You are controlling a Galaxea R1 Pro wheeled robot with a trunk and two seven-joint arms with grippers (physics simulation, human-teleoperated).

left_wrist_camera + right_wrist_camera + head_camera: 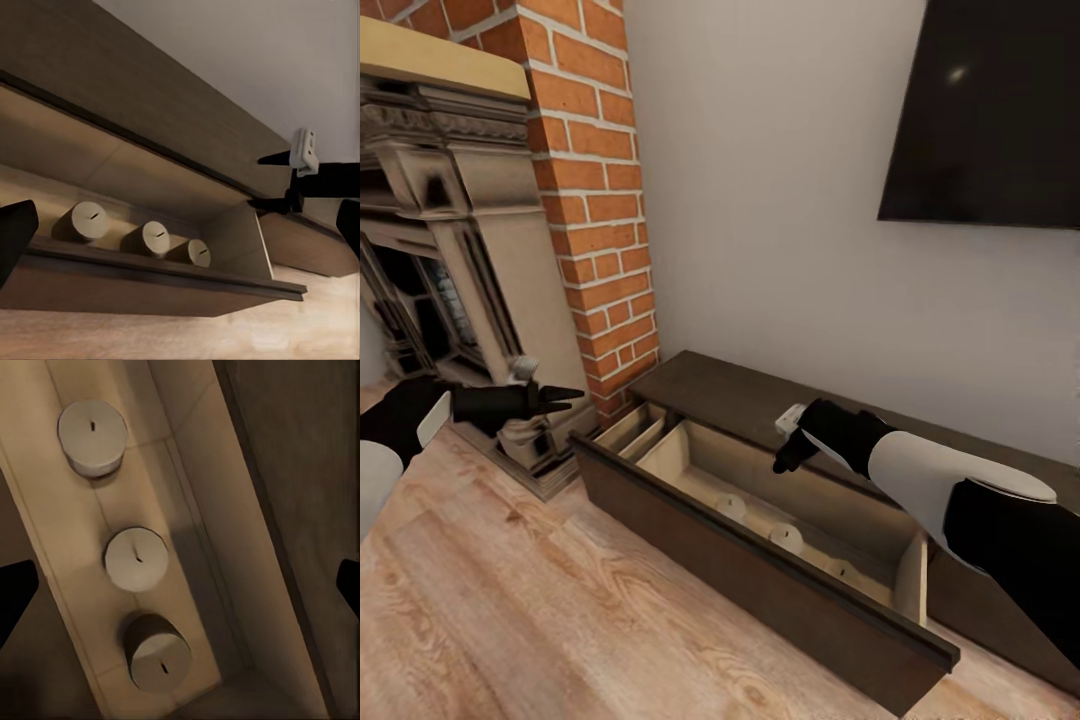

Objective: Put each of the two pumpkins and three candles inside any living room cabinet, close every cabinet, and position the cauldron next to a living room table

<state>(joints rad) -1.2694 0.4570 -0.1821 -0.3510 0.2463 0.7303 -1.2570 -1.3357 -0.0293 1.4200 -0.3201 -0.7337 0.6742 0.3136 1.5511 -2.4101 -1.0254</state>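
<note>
Candles [136, 558] in a row in open cabinet [760, 570] drawer, beneath spread, empty right end effector [788, 452].

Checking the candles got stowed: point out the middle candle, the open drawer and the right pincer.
Middle candle [136, 557], right wrist view, its flat top.
Open drawer [760, 570], head view, its dark front panel.
Right pincer [787, 455], head view, between its fingertips.

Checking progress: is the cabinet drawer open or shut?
Open. The drawer is pulled out, its pale interior exposed, with three candles standing inside.
</note>
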